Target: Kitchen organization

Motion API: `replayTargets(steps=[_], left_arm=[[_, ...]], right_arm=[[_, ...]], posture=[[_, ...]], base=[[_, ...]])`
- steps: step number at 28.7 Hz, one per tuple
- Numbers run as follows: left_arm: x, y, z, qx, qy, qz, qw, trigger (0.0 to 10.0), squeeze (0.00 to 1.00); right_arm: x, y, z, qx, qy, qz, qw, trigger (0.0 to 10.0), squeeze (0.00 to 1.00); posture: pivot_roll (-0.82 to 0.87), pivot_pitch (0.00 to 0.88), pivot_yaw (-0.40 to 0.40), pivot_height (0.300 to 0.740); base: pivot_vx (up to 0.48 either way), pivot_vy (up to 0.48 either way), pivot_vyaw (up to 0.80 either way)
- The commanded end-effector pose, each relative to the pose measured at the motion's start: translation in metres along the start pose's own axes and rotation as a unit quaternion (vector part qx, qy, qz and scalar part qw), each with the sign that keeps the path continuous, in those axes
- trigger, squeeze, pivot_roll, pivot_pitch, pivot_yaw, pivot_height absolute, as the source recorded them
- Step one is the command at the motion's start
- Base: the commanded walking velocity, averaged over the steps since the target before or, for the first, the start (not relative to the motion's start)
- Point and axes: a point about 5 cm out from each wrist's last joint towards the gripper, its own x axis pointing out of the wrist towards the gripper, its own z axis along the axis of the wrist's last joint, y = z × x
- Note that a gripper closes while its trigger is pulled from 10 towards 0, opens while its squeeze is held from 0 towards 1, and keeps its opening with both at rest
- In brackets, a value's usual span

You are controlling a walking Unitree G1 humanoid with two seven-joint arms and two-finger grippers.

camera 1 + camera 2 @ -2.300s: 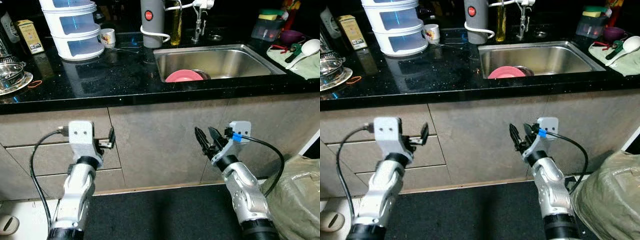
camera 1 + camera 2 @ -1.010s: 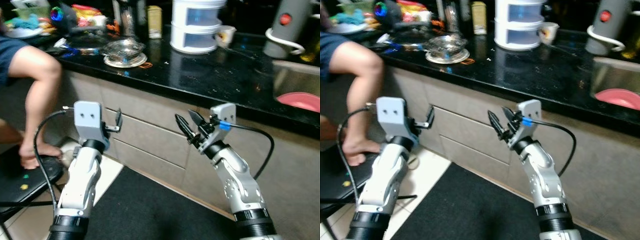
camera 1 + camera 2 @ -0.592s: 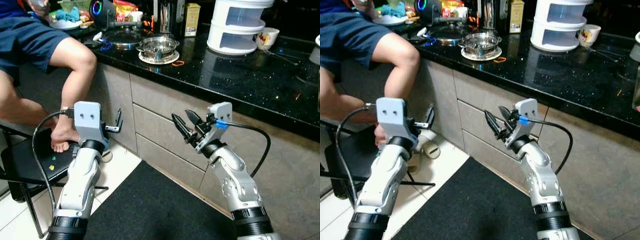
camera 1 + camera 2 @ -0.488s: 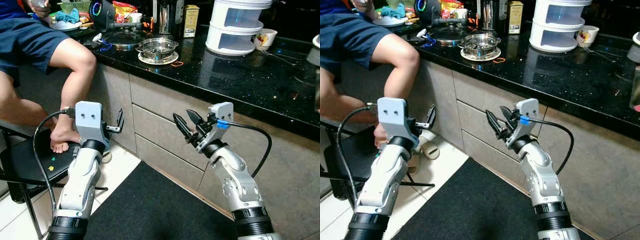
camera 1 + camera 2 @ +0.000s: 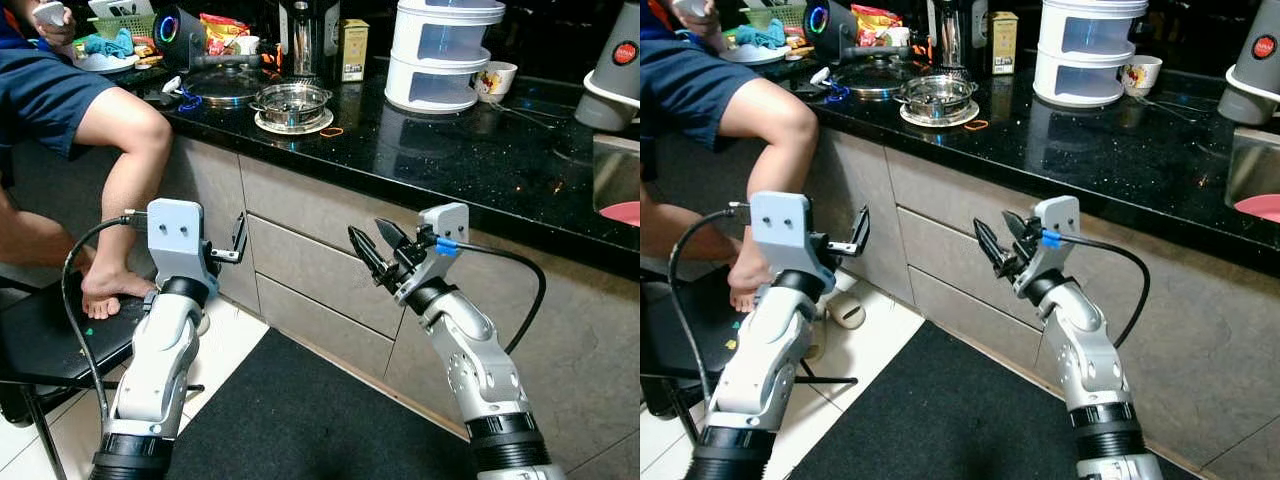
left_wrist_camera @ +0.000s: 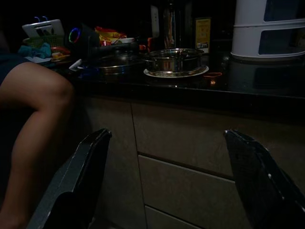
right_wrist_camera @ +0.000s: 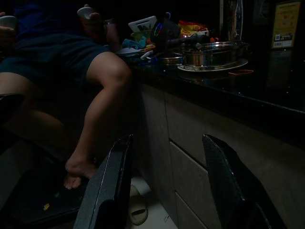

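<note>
Swinging on from the sink, the view now has the steel pot at 11 o'clock on the black desk, left claw and right claw both spread, empty, below its edge—approach only, nothing grasped.

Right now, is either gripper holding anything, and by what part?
Nothing is held. The left gripper and right gripper are both open, with bare fingers, in the air before the drawers.
</note>
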Motion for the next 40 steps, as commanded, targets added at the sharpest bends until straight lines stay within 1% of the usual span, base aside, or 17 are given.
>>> replayTargets(steps=[1,16,40], left_arm=[[-0.0011,0.0051,-0.0023,0.008,0.008,0.005,1.000,10.0,0.00],[-0.0010,0.0028,-0.0029,0.013,0.010,-0.003,1.000,10.0,0.00],[0.0004,0.0018,-0.0003,0.015,0.008,-0.006,1.000,10.0,0.00]], right_arm=[[0.0004,-0.0013,-0.0019,0.003,0.007,-0.003,1.000,10.0,0.00],[0.0020,-0.0005,-0.0015,0.004,0.006,0.001,1.000,10.0,0.00],[0.0044,0.0032,0.0017,0.014,-0.004,0.009,1.000,10.0,0.00]], posture=[[0.03,0.019,-0.009,0.740],[0.03,0.018,-0.010,0.740],[0.03,0.023,-0.007,0.740]], base=[[0.247,0.000,0.00],[0.297,0.000,0.00],[0.360,0.000,0.00]])
